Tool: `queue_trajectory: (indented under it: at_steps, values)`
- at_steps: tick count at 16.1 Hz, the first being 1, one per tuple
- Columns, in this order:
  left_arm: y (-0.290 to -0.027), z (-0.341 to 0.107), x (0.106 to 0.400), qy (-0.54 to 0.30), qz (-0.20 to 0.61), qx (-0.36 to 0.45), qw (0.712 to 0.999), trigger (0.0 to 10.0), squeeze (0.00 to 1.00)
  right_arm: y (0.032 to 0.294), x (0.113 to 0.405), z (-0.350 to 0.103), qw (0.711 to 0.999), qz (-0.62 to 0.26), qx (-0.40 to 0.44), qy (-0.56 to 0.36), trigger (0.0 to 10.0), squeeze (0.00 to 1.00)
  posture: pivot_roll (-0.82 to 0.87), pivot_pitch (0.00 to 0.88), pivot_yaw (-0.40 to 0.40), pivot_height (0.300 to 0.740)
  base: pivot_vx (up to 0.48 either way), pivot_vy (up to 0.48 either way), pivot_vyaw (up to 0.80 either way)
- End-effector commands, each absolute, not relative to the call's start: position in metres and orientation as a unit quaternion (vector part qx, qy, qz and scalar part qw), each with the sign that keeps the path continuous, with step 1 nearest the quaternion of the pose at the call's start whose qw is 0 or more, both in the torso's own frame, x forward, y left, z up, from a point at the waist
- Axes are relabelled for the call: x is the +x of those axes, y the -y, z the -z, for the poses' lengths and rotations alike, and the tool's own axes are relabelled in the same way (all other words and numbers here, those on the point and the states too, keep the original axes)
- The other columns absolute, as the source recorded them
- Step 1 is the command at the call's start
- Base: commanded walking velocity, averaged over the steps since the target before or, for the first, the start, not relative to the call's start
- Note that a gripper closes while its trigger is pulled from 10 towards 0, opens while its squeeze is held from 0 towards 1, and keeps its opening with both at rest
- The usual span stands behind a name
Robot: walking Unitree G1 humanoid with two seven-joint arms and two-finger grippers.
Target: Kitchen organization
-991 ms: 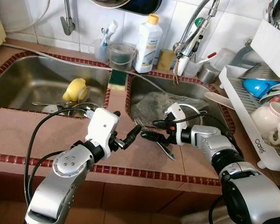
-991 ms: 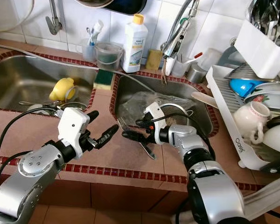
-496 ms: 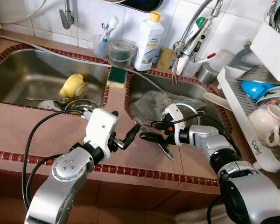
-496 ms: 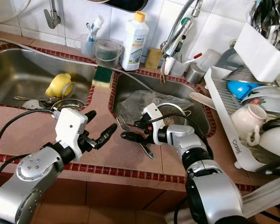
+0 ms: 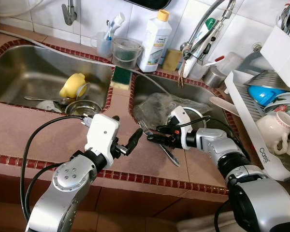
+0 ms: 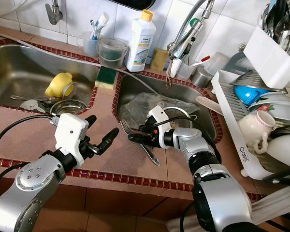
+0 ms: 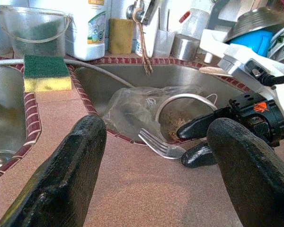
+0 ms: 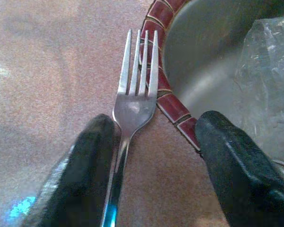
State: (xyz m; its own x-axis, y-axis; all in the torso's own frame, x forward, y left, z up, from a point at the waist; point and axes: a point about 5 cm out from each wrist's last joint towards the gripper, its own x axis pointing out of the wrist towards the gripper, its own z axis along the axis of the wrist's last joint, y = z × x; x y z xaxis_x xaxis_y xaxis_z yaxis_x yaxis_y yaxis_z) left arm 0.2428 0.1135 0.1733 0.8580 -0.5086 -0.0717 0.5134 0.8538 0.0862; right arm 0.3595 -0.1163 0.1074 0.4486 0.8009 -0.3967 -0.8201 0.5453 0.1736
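Your right gripper [image 5: 152,137] crept further over the silver metal fork [image 8: 132,101] lying on the terracotta tiled counter [image 5: 34,130] beside the sink, fingers spread to straddle its neck; your left gripper [image 5: 128,140] hovered open nearby.

Countertop scene, item counts. Two steel sink basins were set in the tiled counter: the left basin [image 5: 24,77] and the right basin [image 5: 208,96]. Two grippers were in view, the left gripper [image 5: 125,140] and the right gripper [image 5: 153,138]. One fork [image 5: 145,128] lay on the counter. One white detergent bottle [image 5: 154,41] stood at the far wall. Two sponges: one green-topped sponge [image 5: 120,79] between the basins, one yellow sponge [image 5: 172,60] beside the bottle. One clear bucket [image 5: 125,52]. One dish rack [image 5: 261,135] at right, holding one blue bowl [image 5: 266,94] and one white cup [image 5: 275,130]. One yellow cup [image 5: 72,86] in the left basin.
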Motion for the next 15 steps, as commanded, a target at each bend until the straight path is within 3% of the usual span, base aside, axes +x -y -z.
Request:
queue_trajectory:
  at_steps: [1,15]
  values:
    - [-0.109,-0.176,0.241,-0.018,0.270,0.047,0.962,10.0,0.00,0.125,0.349,-0.089,0.835,-0.478,-0.027,-0.272,0.0,0.00,0.09,0.113,-0.277,0.740,0.000,0.000,0.00]
    - [-0.107,-0.178,0.246,-0.017,0.267,0.045,0.962,10.0,0.00,0.138,0.354,-0.097,0.842,-0.466,-0.029,-0.272,0.0,0.00,0.06,0.114,-0.274,0.740,0.000,0.000,0.00]
